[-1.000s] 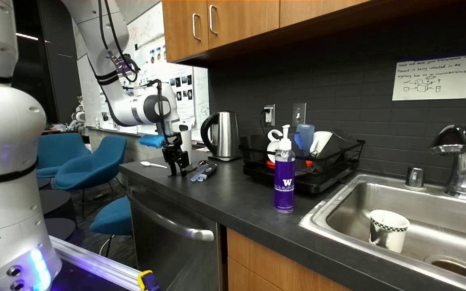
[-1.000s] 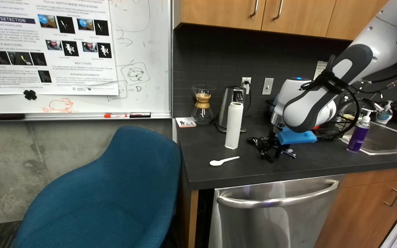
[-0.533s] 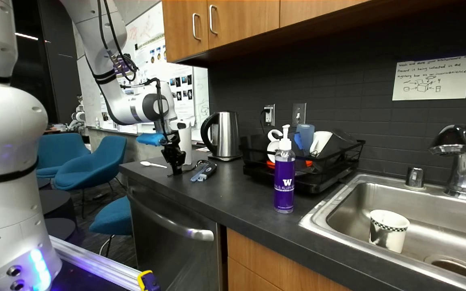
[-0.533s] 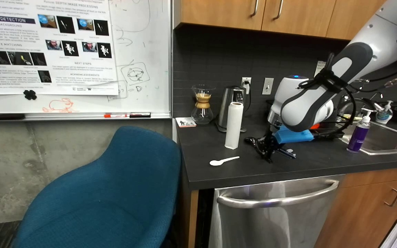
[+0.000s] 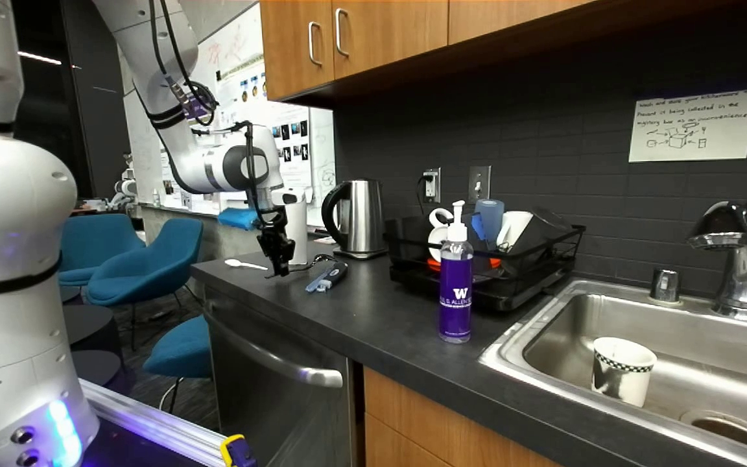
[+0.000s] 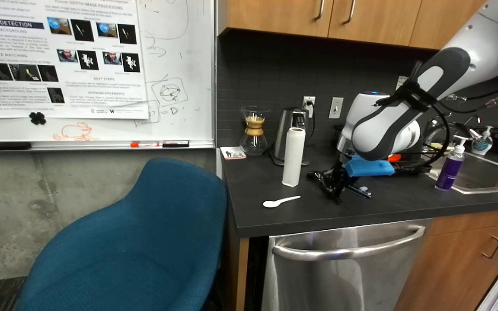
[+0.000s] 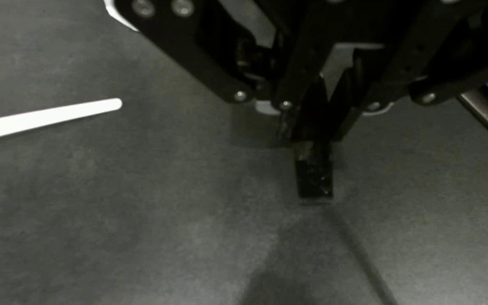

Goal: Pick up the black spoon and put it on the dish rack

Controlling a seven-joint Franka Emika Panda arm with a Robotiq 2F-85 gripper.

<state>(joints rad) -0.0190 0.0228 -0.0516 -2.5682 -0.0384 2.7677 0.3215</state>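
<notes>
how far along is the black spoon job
Looks done: the reach; the gripper is low over the counter, its jaws drawn together. In hand: the pick-up; black against black, I can't tell whether the black spoon is gripped. Left: carrying it to the dish rack and letting go; the gripper is away from the rack, nearer the white spoon.

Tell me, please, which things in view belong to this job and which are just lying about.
For the job:
dish rack
gripper
black spoon, perhaps at the gripper's tips but too dark to make out

Just lying about:
white spoon
white roll
kettle
purple bottle
cup
</notes>
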